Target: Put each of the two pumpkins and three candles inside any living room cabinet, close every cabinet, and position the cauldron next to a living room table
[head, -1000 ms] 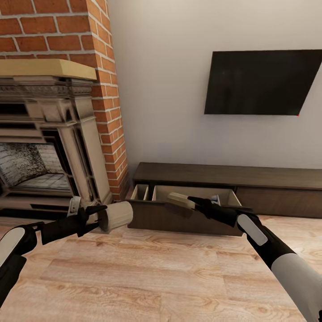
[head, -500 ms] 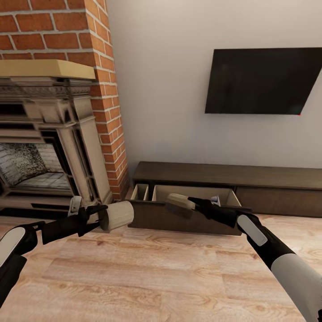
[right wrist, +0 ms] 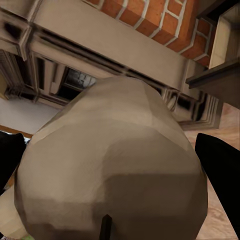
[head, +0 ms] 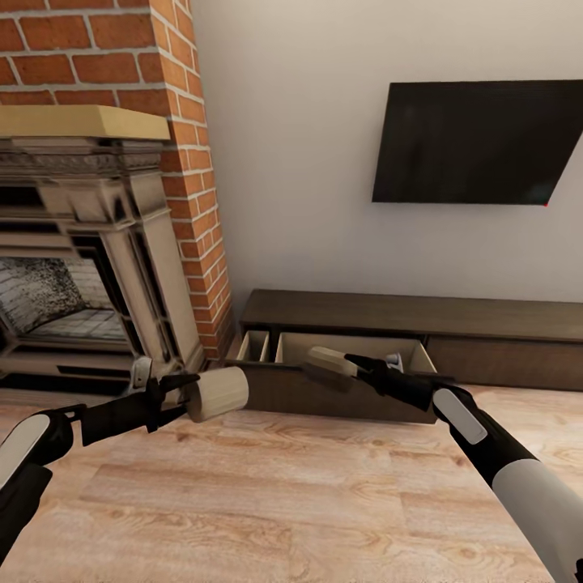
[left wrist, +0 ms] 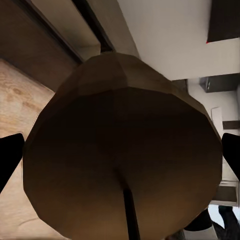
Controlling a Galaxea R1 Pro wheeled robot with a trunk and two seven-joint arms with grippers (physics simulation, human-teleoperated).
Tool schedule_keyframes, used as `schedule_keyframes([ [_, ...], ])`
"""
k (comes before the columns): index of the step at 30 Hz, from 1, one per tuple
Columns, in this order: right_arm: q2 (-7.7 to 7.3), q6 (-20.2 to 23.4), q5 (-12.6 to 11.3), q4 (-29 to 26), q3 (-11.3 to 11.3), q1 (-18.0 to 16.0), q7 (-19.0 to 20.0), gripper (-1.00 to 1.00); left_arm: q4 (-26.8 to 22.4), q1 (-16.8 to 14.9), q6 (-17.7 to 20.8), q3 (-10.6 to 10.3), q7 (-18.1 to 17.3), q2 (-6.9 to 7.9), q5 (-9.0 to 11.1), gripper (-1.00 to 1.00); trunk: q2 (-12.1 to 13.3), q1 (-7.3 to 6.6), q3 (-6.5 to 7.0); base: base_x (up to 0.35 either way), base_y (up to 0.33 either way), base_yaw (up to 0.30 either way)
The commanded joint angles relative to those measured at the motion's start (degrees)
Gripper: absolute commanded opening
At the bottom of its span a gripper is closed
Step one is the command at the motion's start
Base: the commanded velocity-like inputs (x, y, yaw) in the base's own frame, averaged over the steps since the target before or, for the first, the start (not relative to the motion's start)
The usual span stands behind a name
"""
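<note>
pale cream wax is what we carry in both grippers: the left gripper (head: pixel 180 394) is clamped on a stubby candle (head: pixel 215 393), lying sideways over the wooden floor (head: pixel 267 494), and the right gripper (head: pixel 362 368) is clamped on a second candle (head: pixel 330 362) hovering at the near edge of the open drawer (head: pixel 348 350) of the dark brown cabinet (head: pixel 421 316), low against the far wall. we judge the right candle should go first: carry it farther past the drawer front, lower it until it sits inside the pale interior, then let go. the left candle is still well left of the opening, near the brick fireplace (head: pixel 105 243), so we bring it right before lowering.
</note>
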Motion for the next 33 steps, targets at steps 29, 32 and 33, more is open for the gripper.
schedule_keyframes([
  [29, -0.06, -2.50, -0.32, 0.21, 0.07, -0.06, -0.10, -1.00, 0.03, 0.40, -0.06, 0.08, 0.54, 0.04, 0.86, -1.00, -0.03, -0.01, -1.21, 0.019, -0.217, 0.000],
  [32, -0.06, -2.54, -0.31, 0.23, 0.11, -0.06, -0.10, -1.00, -0.05, 0.63, -0.06, 0.10, 0.54, 0.04, 0.86, -1.00, -0.03, -0.01, -1.21, 0.218, -0.209, 0.000],
  [33, -0.06, -2.63, -0.31, 0.23, 0.12, -0.06, -0.11, -1.00, -0.06, 0.67, -0.06, 0.10, 0.54, 0.04, 0.86, -1.00, -0.03, -0.01, -1.21, 0.230, -0.208, 0.000],
])
